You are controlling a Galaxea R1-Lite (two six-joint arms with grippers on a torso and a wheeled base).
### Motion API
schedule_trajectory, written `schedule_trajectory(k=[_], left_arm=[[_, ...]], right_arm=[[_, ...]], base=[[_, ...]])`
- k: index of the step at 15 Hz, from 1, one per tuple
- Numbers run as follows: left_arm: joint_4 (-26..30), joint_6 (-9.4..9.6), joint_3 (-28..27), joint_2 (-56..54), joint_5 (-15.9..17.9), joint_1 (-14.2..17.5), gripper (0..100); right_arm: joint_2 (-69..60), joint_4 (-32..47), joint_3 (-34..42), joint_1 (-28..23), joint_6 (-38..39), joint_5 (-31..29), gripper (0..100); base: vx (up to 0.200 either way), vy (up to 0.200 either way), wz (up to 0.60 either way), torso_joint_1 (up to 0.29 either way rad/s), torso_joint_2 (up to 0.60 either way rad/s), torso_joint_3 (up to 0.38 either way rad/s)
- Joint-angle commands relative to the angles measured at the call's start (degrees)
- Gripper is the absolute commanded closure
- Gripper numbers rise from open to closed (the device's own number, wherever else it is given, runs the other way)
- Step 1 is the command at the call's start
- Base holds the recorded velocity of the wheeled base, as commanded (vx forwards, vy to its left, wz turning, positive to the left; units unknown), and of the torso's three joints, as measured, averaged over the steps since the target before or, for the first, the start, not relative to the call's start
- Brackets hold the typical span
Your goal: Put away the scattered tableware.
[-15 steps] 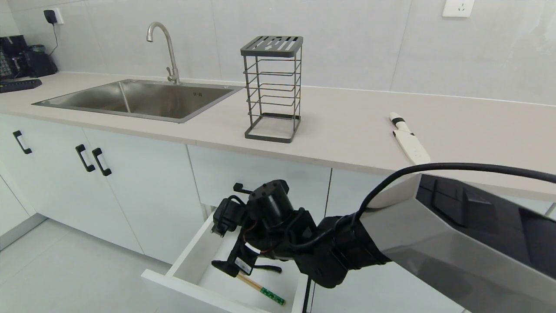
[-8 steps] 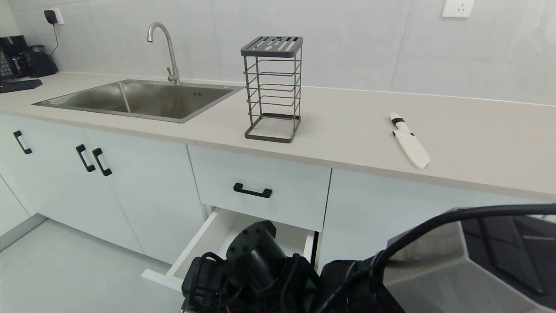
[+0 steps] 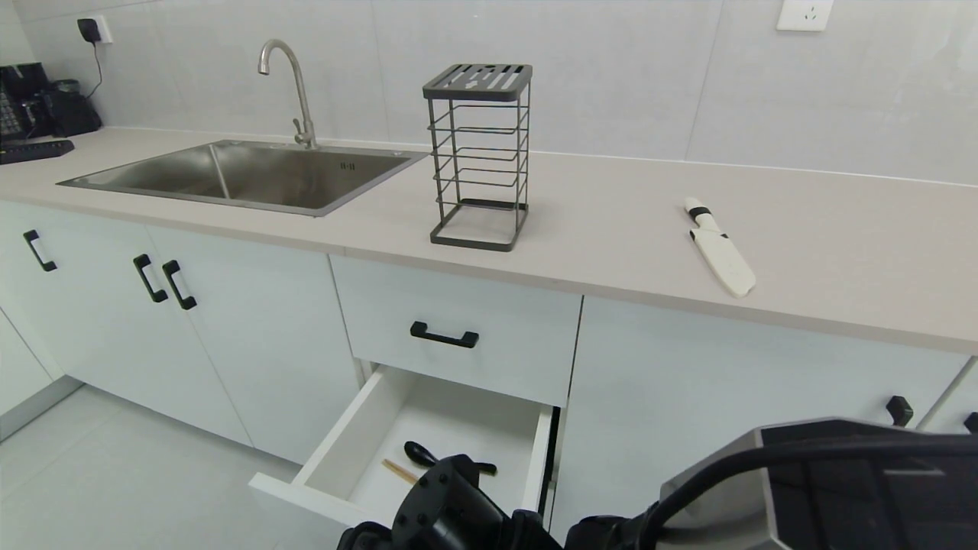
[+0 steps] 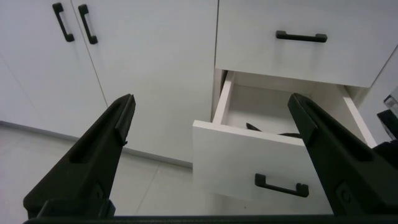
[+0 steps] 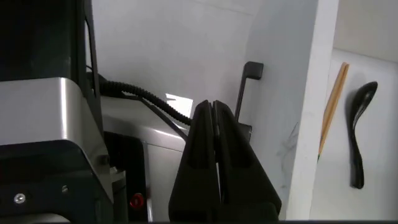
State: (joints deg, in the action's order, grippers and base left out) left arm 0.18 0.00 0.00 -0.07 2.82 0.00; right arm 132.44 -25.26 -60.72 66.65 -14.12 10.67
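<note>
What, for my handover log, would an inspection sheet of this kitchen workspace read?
Surface: countertop, bearing a wire rack and a white knife, apart.
Job's things: knife lying flat; chopsticks and black spoon lying in the open drawer.
Clutter: nothing seen.
Grippers: left gripper, fingers open, empty, pointing at the drawer; right gripper, fingers shut, empty, outside the drawer front.
Cables: black cable on the robot; charger lead on the wall.
Surroundings: sink, faucet, wall socket, dark gadgets at the countertop's far left.
</note>
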Motion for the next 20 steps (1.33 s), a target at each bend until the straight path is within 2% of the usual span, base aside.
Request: schedule_trajectory(k=[1,3,5,7,8,9,11,15,20], left_arm=[[-0.01,0.0,0.0,0.07,0.0,0.0,0],[-0.01,0.0,0.0,0.07,0.0,0.0,0],[-0.01,0.0,0.0,0.07,0.0,0.0,0],[-0.01,0.0,0.0,0.07,0.0,0.0,0],[-0.01,0.0,0.0,0.07,0.0,0.0,0],[-0.01,0.0,0.0,0.07,0.0,0.0,0],[-0.01,0.0,0.0,0.07,0.0,0.0,0],[-0.01,0.0,0.0,0.07,0.0,0.0,0],[-0.01,0.0,0.0,0.07,0.0,0.0,0]], right_arm=[[2.65,0.03,-0.19,-0.29,0.05,-2.32,100],[4.06,0.03,-0.36,-0.29,1.55,-9.7,100],[4.85,0.03,-0.54,-0.02,4.1,-12.86,100],[4.85,-0.67,-2.12,-0.38,4.27,-20.42,100],[4.85,-1.55,-3.09,-2.93,3.39,-22.8,100],[4.85,-2.6,-4.23,-5.12,1.11,-22.88,100],[4.85,-6.03,-4.49,-5.65,-2.14,-22.09,100],[3.88,-6.38,-3.0,-4.51,-1.97,-21.04,100],[3.88,-6.47,-1.77,-5.65,-1.79,-20.77,100]], base=[[0.0,0.0,0.0,0.0,0.0,0.0],[0.0,0.0,0.0,0.0,0.0,0.0],[0.0,0.0,0.0,0.0,0.0,0.0],[0.0,0.0,0.0,0.0,0.0,0.0],[0.0,0.0,0.0,0.0,0.0,0.0],[0.0,0.0,0.0,0.0,0.0,0.0],[0.0,0.0,0.0,0.0,0.0,0.0],[0.0,0.0,0.0,0.0,0.0,0.0],[0.0,0.0,0.0,0.0,0.0,0.0]])
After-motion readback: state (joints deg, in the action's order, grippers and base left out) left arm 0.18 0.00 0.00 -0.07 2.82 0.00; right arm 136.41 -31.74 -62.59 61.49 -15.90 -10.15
